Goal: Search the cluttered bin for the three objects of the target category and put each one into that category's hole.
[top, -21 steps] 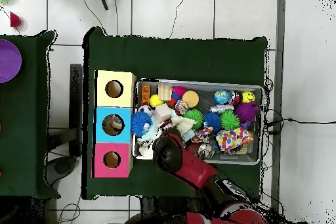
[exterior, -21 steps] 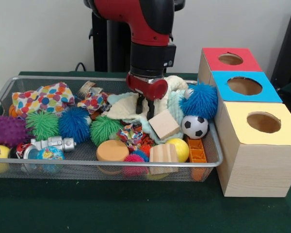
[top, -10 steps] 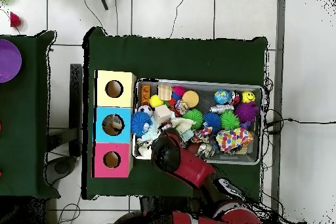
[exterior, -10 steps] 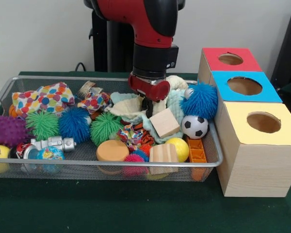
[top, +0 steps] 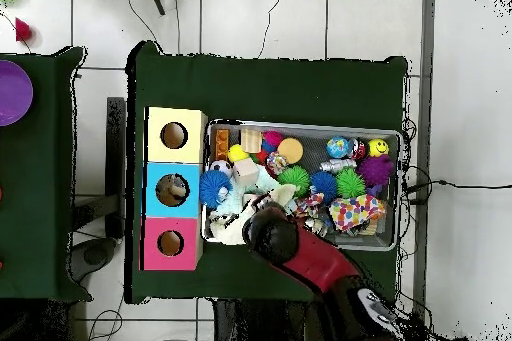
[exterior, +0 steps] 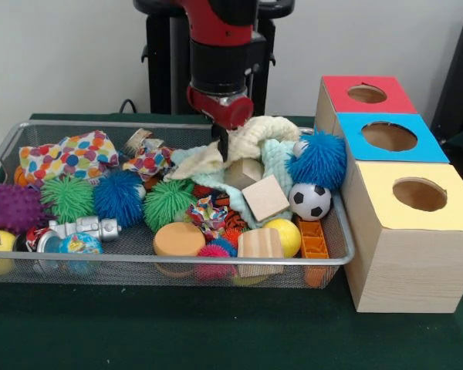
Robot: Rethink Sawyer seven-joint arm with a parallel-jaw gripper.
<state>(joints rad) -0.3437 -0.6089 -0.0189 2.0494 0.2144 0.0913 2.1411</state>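
Cream cloth point(exterior: 251, 135) sits at the back of the wire bin point(exterior: 336, 231), lifted at one end by the hand point(exterior: 221, 144), which is closed on its edge; the rest drapes over a pale blue cloth point(exterior: 278, 166) and a wooden block point(exterior: 241, 173) below. Overhead the arm point(top: 300, 252) covers the grasp, so only the front view shows it. Sorting boxes stand just beside the bin: red box point(exterior: 364, 94), blue box point(exterior: 389, 136), yellow box point(exterior: 419, 194), each with a round hole on top. Likely step: pulling the cloth aside to uncover what lies below. Risks, as I judge them: the pinch looks like it's on a thin edge, so the cloth could slip out on lift; trailing fabric may drag the pale blue cloth or snag the blue spiky ball point(exterior: 318, 160) and soccer ball point(exterior: 309, 200) next to it; a hanging tail could also catch the bin rim or miss the hole. No readable brands, labels or writing anywhere.
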